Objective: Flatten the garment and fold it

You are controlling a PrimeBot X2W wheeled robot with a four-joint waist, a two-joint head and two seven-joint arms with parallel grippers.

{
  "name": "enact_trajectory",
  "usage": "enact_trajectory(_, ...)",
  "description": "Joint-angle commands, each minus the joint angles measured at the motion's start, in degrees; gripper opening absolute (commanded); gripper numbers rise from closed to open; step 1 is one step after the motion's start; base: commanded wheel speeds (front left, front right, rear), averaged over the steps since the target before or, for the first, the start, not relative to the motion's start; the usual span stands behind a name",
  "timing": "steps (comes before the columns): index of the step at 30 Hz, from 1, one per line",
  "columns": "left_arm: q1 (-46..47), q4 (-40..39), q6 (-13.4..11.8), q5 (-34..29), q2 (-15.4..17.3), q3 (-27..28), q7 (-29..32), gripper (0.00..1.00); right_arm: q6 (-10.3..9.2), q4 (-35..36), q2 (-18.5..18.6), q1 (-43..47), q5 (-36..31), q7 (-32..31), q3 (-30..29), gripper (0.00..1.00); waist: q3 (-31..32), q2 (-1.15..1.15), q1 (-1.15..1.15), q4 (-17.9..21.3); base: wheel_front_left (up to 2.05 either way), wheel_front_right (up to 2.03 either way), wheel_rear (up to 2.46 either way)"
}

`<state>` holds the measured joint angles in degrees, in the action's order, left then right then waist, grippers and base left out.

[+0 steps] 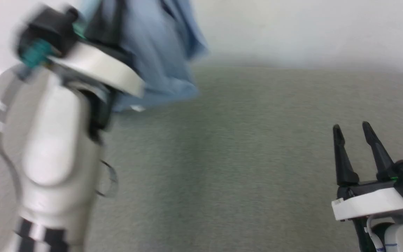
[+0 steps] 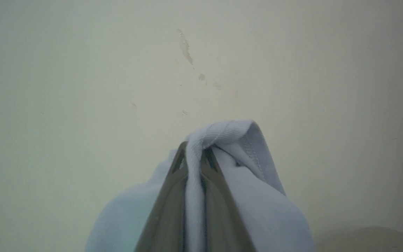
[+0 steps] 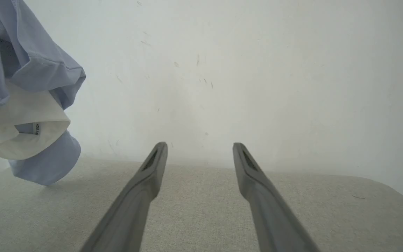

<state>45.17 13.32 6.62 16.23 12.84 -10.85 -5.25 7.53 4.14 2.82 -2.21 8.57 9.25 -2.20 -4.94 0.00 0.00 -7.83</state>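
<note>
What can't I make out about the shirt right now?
- Head view: shirt motion-blurred, top cut by the upper edge, part behind the left arm.
- Left wrist view: left end effector pinches a ribbed edge; which edge is unclear.
- Right wrist view: shirt cut by the left edge; label too small to read.

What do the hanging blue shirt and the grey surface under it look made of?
The shirt: soft cloth, likely cotton-type knit, matte light blue; it hangs in limp folds with stitched hems, and its ribbed edge shows knit ridges. The surface: matte grey-beige textile, probably upholstery; a fine weave shows.
</note>
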Motion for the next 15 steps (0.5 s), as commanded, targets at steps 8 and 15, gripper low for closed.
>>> enact_trajectory(8,-16.1,-9.1,-1.7,5.2,-6.8,-4.7,2.0,0.00,-0.04,0.6,0.1,2.4,0.3,-0.8,-1.7,1.00,1.4,0.00,0.00,13.8,0.00,0.00,0.00)
enact_trajectory(15,-32.1,-6.1,-6.1,6.6,-6.4,-3.3,1.2,0.00,-0.04,0.2,0.1,3.9,0.8,-0.5,-1.0,1.00,1.2,0.00,0.00,16.1,0.00,0.00,0.00)
